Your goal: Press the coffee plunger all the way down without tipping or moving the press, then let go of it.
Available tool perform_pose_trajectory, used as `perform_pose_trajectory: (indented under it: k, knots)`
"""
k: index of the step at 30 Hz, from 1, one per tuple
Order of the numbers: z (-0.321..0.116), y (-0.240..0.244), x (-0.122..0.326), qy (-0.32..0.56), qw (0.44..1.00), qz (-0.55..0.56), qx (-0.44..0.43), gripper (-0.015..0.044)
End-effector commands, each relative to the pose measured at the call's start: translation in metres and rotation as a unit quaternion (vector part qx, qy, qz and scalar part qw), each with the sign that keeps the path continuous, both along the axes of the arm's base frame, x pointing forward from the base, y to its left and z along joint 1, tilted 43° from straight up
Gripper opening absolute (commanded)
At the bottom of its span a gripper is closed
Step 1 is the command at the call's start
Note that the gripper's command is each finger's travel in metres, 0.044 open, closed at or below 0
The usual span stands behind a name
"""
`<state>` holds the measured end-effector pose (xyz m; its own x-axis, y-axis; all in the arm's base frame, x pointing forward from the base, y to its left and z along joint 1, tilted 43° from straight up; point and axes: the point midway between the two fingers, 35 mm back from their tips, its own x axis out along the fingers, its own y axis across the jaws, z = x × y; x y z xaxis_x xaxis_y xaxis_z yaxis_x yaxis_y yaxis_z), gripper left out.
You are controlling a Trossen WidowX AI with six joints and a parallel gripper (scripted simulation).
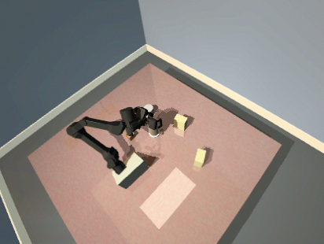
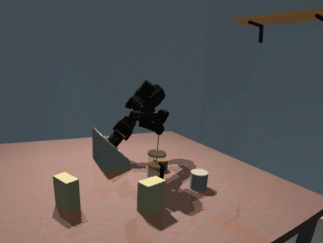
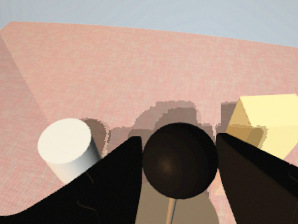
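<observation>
The coffee press (image 1: 154, 133) (image 2: 157, 153) stands upright, a clear glass with a brownish lid. Its thin plunger rod (image 2: 157, 144) (image 3: 171, 210) stands up out of the lid, with a good length still showing. A dark disc is visible inside the glass, below the lid. The round black knob (image 3: 180, 172) tops the rod. My gripper (image 2: 160, 131) (image 3: 178, 144) is shut on the knob, one finger against each side, above the lid. In the exterior view the fingers hide the knob. A yellow block partly hides the lower press there.
A white-topped cylinder (image 1: 148, 107) (image 2: 199, 181) (image 3: 65, 142) stands near the press. Two pale yellow blocks (image 1: 181, 122) (image 1: 200, 157) (image 2: 150, 196) (image 2: 67, 193) stand on the other side. A grey wedge (image 1: 134, 173) (image 2: 106, 154) is by the arm's base. A small orange object (image 1: 130, 136) lies near the press.
</observation>
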<state>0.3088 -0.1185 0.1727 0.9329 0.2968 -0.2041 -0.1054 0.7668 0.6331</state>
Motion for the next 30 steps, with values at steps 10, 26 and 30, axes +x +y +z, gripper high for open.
perform_pose_trajectory:
  k: [10,26,30]
  knots:
    - [-0.03,0.023,0.004,0.017,1.0,0.008,0.015,0.0127]
    - [-0.044,0.04,0.015,0.013,1.0,0.007,0.018,0.0127]
    - [-0.043,0.04,0.018,0.012,1.0,0.007,0.018,0.0127]
